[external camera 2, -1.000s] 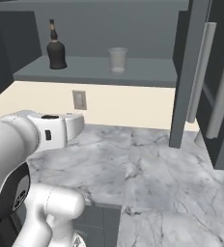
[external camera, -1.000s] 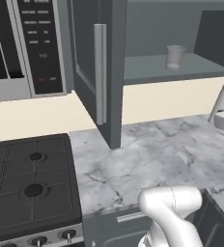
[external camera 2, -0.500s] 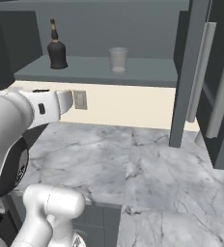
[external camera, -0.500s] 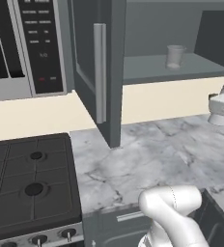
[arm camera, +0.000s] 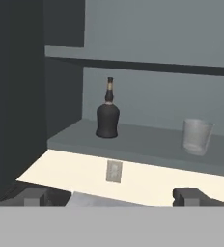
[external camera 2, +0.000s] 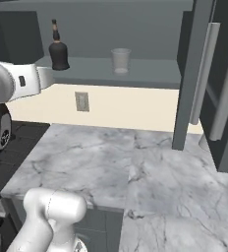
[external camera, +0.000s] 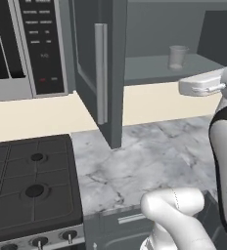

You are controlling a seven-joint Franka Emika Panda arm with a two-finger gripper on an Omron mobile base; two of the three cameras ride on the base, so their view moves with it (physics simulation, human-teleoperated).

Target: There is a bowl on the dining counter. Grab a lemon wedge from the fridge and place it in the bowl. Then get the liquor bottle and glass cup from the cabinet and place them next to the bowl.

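The cabinet (external camera: 116, 58) stands open, its door swung out with a long silver handle (external camera: 101, 73). On its lower shelf (external camera 2: 135, 74) the dark liquor bottle (external camera 2: 58, 49) (arm camera: 107, 118) stands upright at the left. The clear glass cup (external camera 2: 120, 60) (arm camera: 197, 136) (external camera: 177, 57) stands to its right, well apart. My gripper (arm camera: 111, 195) is open and empty, out in front of the shelf and just below its level, facing the bottle. The white wrist (external camera 2: 30, 81) (external camera: 203, 84) is level with the shelf edge. The bowl, dining counter, lemon wedge and fridge are out of view.
A marble worktop (external camera 2: 126, 167) (external camera: 149, 161) lies under the cabinet, with a wall outlet (external camera 2: 81, 101) (arm camera: 114, 171) on the cream backsplash. A black stove (external camera: 27, 185) and a microwave (external camera: 17, 44) are to the left. A second open door (external camera 2: 192, 74) hangs at the right.
The hand has risen from worktop height to the level of the cabinet shelf. The bottle and the cup have not moved, and the gripper has stayed open.
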